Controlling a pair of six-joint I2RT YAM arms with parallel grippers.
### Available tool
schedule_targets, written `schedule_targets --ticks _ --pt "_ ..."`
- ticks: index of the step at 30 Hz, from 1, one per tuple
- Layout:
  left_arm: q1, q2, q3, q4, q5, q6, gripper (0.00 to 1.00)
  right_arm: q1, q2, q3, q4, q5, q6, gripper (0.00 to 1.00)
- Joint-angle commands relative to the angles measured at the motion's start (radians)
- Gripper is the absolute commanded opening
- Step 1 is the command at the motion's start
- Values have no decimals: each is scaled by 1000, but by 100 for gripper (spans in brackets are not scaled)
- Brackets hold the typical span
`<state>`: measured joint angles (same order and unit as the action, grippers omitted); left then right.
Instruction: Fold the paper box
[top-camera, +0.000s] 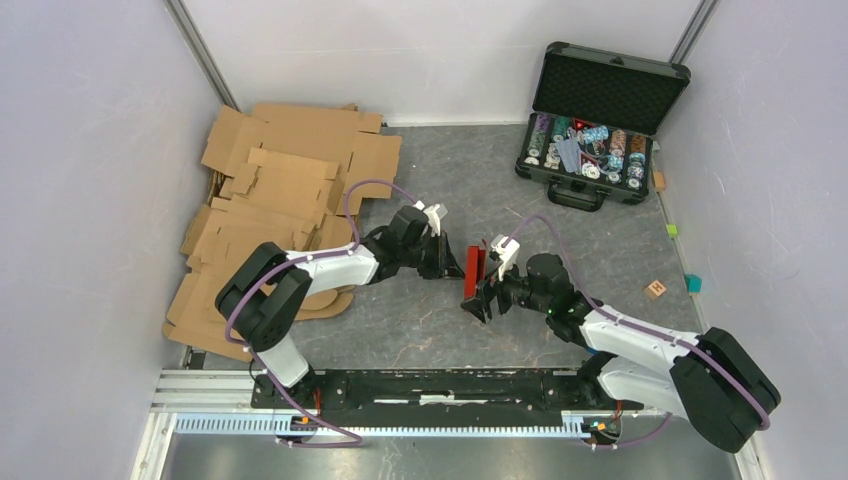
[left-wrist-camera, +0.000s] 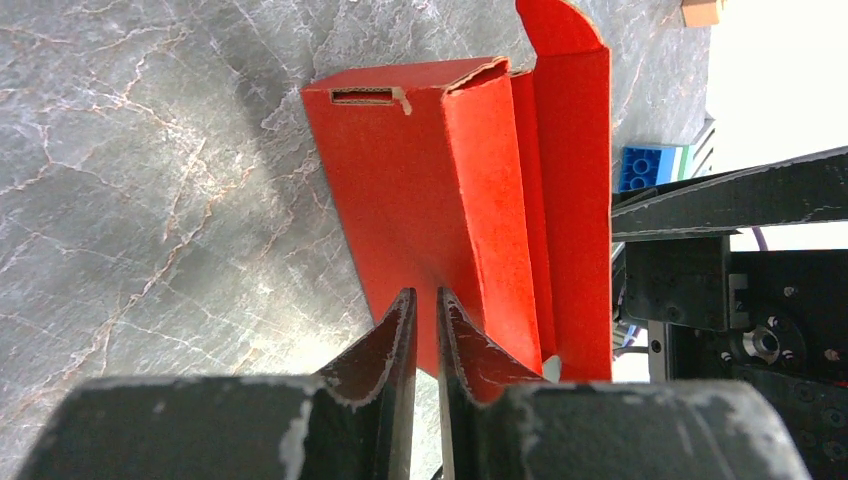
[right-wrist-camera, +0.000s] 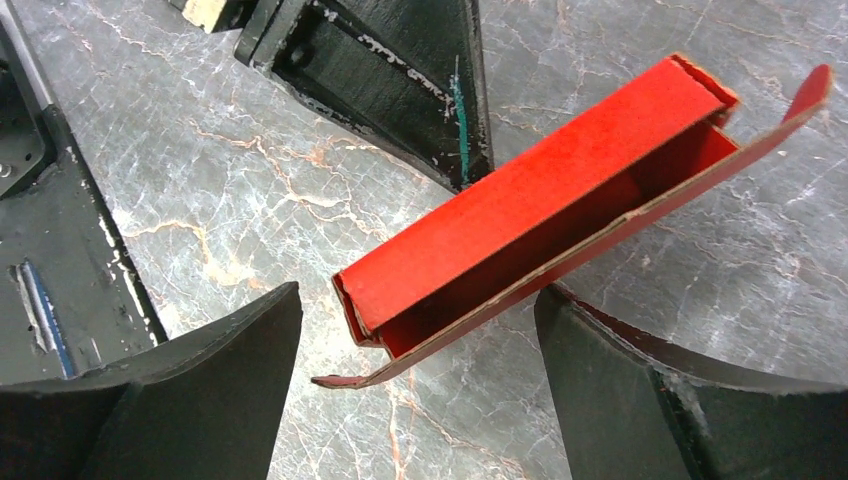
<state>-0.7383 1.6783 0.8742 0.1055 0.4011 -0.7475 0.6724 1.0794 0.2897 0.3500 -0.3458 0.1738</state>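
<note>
The paper box (top-camera: 474, 264) is bright red paperboard, partly folded into a long narrow channel and standing on edge on the table's middle. My left gripper (top-camera: 452, 262) reaches in from the left and is shut beside it. In the left wrist view its fingertips (left-wrist-camera: 425, 305) rest against a red panel (left-wrist-camera: 470, 190), and a loose flap (left-wrist-camera: 560, 30) sticks up beyond. My right gripper (top-camera: 482, 297) is at the box's near end. In the right wrist view its jaws stand wide open (right-wrist-camera: 415, 335), and the box stands between and beyond them, touching neither finger.
Brown corrugated cardboard sheets (top-camera: 280, 190) are piled at the left. An open black case of poker chips (top-camera: 595, 125) stands at the back right. Small blocks (top-camera: 656, 289) lie near the right wall, and a blue brick (left-wrist-camera: 650, 165) shows in the left wrist view.
</note>
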Motion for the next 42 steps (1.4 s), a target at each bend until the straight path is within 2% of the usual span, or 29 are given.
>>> schedule_targets --ticks 1,7,23,31,42 --pt "-10 -11 50 30 33 17 19 2 20 33 99 -60 35 91" --pt "-12 10 68 10 39 30 19 1 21 51 95 -76 55 98" --pt "-12 17 59 8 25 32 19 -13 -33 92 -10 15 95 98" --pt "-12 23 55 10 25 33 19 -25 -43 52 54 4 160 98" --pt "-12 3 47 28 30 25 19 -54 -100 54 -25 74 135 97"
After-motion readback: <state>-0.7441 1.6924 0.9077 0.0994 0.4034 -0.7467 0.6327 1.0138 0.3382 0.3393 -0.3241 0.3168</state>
